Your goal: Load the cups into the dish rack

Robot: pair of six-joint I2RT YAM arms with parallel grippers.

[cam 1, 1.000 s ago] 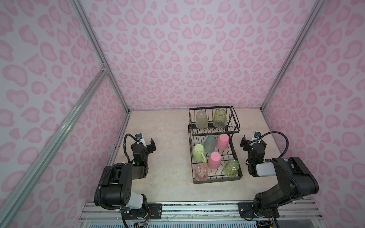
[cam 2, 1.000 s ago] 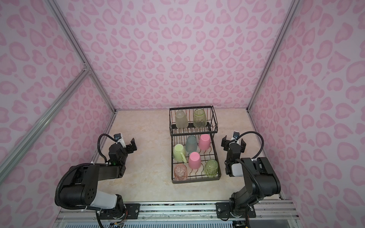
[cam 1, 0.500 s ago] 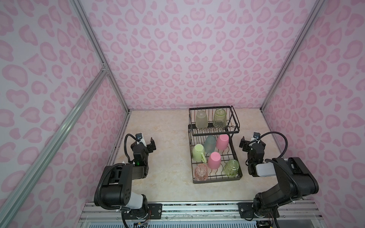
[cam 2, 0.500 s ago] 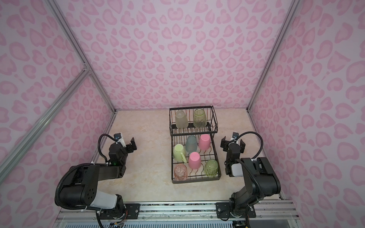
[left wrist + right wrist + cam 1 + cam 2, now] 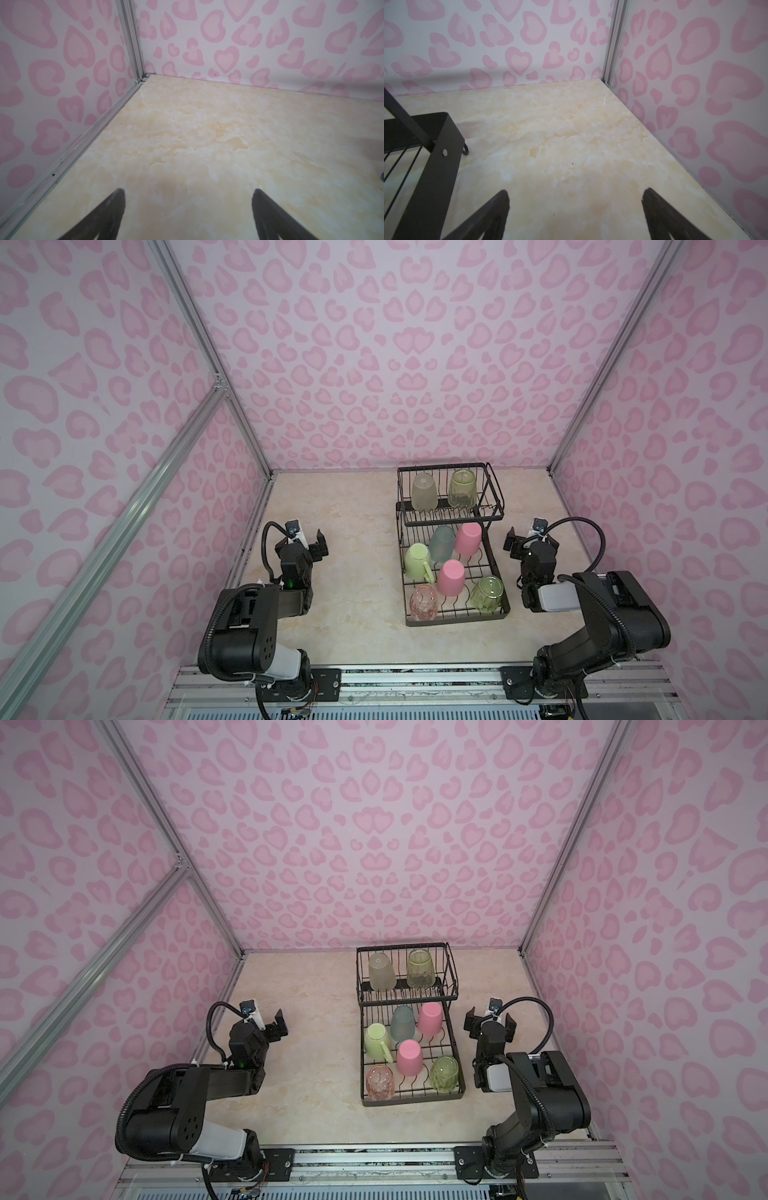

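- seeing eight cups point(image 5: 451, 576) inverted to drain in the dish rack point(image 5: 457, 619), six below, two in its raised basket, we judge loading done.
- left jaws and right jaws stand apart, empty, beside it.

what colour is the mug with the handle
Pale green. The handled mug shows best in a top view, in the lower tray of the dish rack.

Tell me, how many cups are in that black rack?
8. Raised basket: whitish tumbler, green glass. Lower tray: teal tumbler, far pink tumbler, green mug, near pink tumbler, pink glass, second green glass. None seem hidden.
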